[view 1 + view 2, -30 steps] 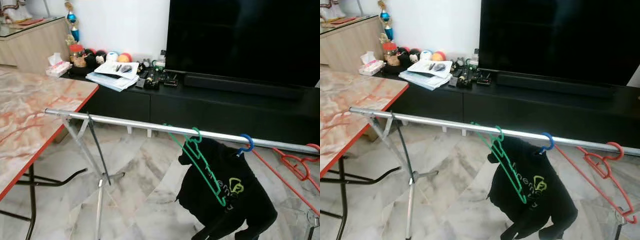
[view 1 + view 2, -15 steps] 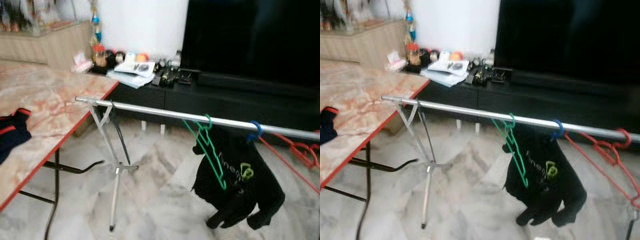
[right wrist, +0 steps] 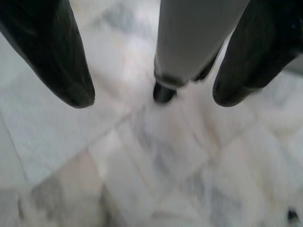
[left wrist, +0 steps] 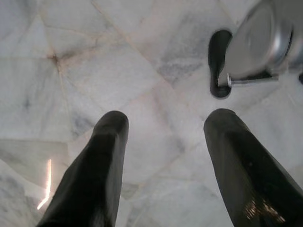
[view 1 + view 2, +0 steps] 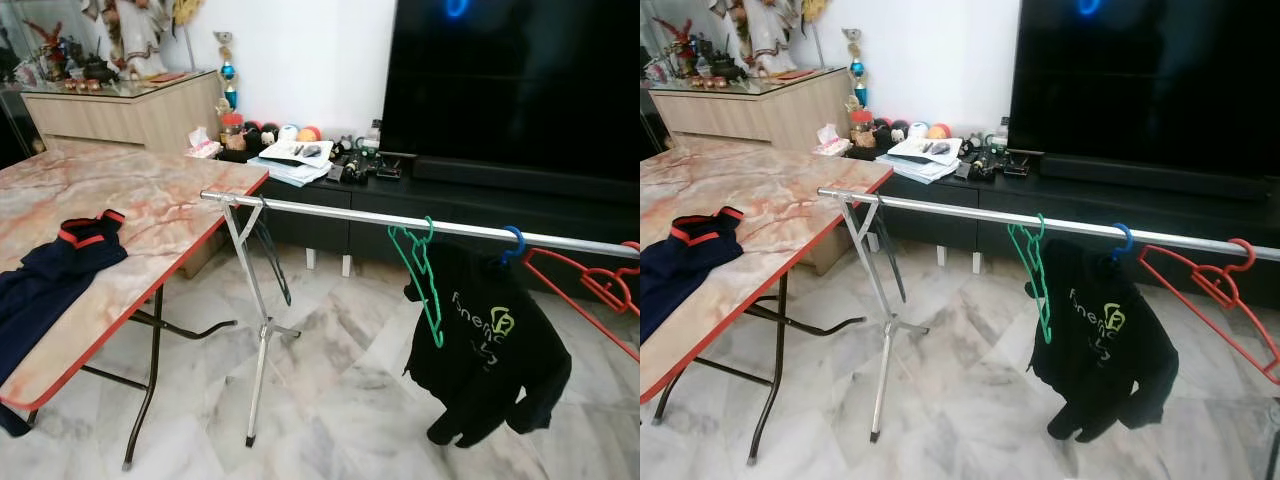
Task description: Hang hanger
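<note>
Your green hanger (image 5: 420, 275) hangs empty on the metal rail (image 5: 330, 208), just beside a black hoodie (image 5: 490, 355) on a blue hook; a red hanger (image 5: 1215, 295) hangs further right. Left gripper (image 4: 163, 137) and right gripper (image 3: 151, 101) point at the marble floor (image 5: 330, 400), jaws wide apart, holding nothing.

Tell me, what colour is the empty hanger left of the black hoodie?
Green hanger, clearest in the right eye view.

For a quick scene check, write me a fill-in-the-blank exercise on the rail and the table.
1. The empty hanger nearest the table on the rail is ____.
2. The black hoodie hangs from a ____ hook.
3. The navy garment lies on the ____.
4. Both grippers, left and right, point down at the marble ____.

Answers: dark; blue; table; floor
</note>
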Controlling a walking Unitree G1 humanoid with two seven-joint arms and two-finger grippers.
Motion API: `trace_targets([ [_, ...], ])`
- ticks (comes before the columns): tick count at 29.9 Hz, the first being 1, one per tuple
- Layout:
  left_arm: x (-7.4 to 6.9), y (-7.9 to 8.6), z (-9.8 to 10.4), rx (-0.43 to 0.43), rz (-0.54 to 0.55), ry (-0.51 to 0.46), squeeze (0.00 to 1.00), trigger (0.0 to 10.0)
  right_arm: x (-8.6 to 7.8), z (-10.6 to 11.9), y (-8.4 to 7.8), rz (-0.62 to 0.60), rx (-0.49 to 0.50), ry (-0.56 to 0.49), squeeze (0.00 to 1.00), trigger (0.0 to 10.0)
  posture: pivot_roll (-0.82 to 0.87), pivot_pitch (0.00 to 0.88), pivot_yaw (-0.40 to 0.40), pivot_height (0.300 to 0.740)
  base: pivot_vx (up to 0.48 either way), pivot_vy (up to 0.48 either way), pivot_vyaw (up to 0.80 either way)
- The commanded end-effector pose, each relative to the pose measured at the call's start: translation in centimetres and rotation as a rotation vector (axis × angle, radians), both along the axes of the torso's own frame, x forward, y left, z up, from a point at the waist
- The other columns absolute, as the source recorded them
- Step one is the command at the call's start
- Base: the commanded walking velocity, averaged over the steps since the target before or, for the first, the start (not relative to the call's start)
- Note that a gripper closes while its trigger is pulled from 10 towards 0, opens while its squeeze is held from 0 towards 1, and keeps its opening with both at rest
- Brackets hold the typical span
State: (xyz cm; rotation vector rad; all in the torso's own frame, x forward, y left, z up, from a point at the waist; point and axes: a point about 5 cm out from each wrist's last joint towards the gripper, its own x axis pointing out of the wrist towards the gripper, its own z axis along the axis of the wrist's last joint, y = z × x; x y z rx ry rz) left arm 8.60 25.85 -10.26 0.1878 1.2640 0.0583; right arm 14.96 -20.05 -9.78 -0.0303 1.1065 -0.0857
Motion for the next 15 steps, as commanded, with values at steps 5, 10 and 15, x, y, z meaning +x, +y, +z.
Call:
trace_targets([
  [5, 0.5, 0.6, 0.3, 0.015, 0.037, -0.023, 0.0, 10.0, 0.9, 0.3, 0.4, 0.051, 0.003, -0.017, 0.0, 10.0, 0.23, 0.0, -0.08, 0.74, 0.0, 0.0, 0.0],
  [10, 0.6, 0.5, 0.3, 0.013, 0.074, -0.032, 0.0, 10.0, 1.3, 0.5, 0.2, 0.042, 0.011, -0.024, 0.0, 10.0, 0.28, 0.0, -0.124, 0.74, 0.0, 0.0, 0.0],
  [15, 1.4, -0.1, 0.3, -0.006, 0.064, -0.038, 0.0, 10.0, 2.2, 0.9, -0.3, -0.003, 0.019, -0.055, 0.0, 10.0, 0.28, 0.0, -0.109, 0.74, 0.0, 0.0, 0.0],
])
